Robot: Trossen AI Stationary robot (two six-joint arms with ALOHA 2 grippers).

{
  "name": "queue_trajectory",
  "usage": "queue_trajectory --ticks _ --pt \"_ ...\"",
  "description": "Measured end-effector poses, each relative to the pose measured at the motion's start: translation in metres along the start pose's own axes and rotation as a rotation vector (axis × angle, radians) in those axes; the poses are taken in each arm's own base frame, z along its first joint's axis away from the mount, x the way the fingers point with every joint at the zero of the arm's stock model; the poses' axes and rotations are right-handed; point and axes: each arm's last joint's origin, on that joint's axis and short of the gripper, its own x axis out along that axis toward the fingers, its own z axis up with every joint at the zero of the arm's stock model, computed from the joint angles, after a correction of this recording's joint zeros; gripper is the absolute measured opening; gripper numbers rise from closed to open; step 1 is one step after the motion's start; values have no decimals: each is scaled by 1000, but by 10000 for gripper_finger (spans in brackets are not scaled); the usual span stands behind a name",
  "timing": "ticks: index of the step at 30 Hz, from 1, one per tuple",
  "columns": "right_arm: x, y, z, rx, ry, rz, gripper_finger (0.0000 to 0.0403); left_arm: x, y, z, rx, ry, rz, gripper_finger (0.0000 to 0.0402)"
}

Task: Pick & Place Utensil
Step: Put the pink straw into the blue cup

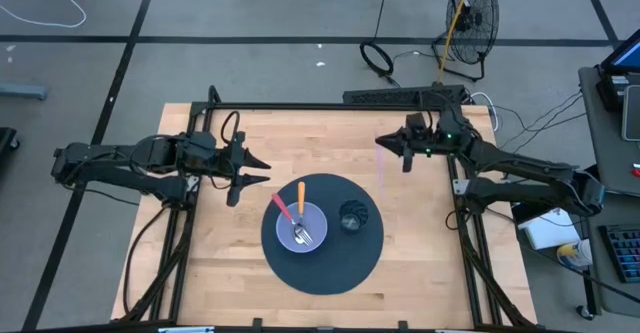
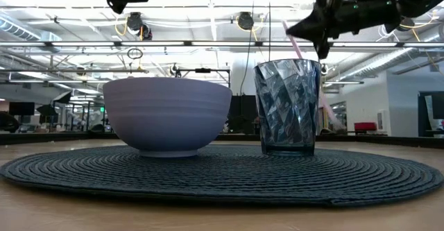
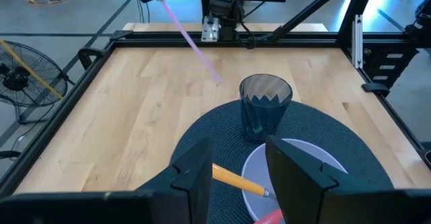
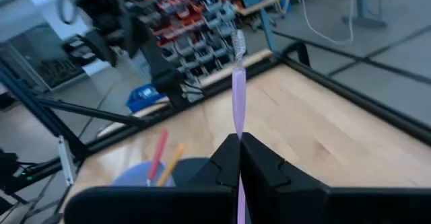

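**Right gripper lifts a pink utensil clear of the mat**

Right gripper, fingers pinched tight on a pink utensil, hangs above bare wood beyond the round mat. The utensil slants down from its fingers. Left gripper waits with fingers spread by the mat's left edge. On the mat, the lavender bowl holds orange and red utensils beside a glass tumbler.
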Motion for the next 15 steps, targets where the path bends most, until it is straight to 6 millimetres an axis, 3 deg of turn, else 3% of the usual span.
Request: queue_trajectory --ticks 15 --pt "-3 22 17 -113 -191 139 0 0 0 0 -6 0 0 145"
